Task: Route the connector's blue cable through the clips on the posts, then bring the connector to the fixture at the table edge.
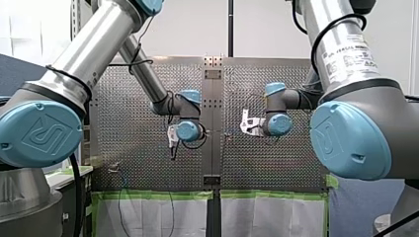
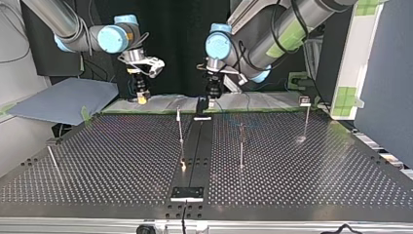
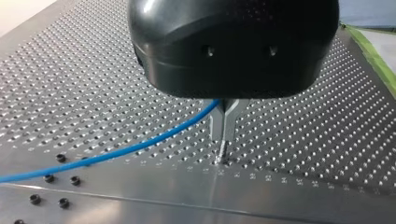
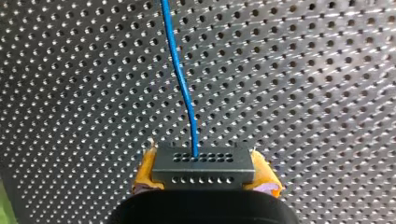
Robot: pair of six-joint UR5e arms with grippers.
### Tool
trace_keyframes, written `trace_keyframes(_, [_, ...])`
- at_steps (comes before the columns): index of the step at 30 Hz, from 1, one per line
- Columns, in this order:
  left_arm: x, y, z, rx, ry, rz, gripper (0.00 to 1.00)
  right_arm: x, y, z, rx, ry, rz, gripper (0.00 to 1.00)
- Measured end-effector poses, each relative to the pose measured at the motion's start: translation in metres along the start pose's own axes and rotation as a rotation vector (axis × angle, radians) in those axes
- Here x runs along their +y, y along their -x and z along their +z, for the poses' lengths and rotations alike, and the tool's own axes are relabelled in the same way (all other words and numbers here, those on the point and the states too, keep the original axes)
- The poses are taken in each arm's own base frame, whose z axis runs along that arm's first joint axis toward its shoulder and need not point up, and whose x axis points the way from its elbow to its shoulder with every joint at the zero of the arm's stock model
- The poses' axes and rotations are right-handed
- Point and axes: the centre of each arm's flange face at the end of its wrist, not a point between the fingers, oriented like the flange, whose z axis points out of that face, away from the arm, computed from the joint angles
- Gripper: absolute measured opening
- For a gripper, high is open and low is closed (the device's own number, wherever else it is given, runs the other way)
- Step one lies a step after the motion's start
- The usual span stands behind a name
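Arms at work on the perforated surface (image 2: 316,180): my right tool (image 4: 203,179) clamps the grey connector (image 4: 204,163) between its yellow pads (image 4: 144,171), the blue cable (image 4: 180,74) trailing ahead of it. My left tool (image 3: 224,126), fingers narrowed, appears to pinch that cable just above the surface. Both hang at the top view's far end, well apart from the posts (image 2: 241,141), so routing seems not yet begun. The next move calls for carrying the cable to a first clip. No container shows, and the fixture (image 2: 187,193) at the near edge has no connector on it.
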Motion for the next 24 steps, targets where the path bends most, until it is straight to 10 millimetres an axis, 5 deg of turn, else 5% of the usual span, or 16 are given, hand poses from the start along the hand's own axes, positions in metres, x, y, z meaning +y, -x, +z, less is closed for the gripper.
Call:
trace_keyframes(10, [-0.005, -0.003, -0.002, -0.008, 0.001, -0.010, 0.00, 0.014, 0.035, 0.011, -0.016, 0.003, 0.005, 0.00])
trace_keyframes(24, [-0.012, -0.003, -0.004, -0.033, -0.001, -0.023, 0.00, 0.035, 0.035, 0.020, 0.008, -0.018, 0.025, 0.00])
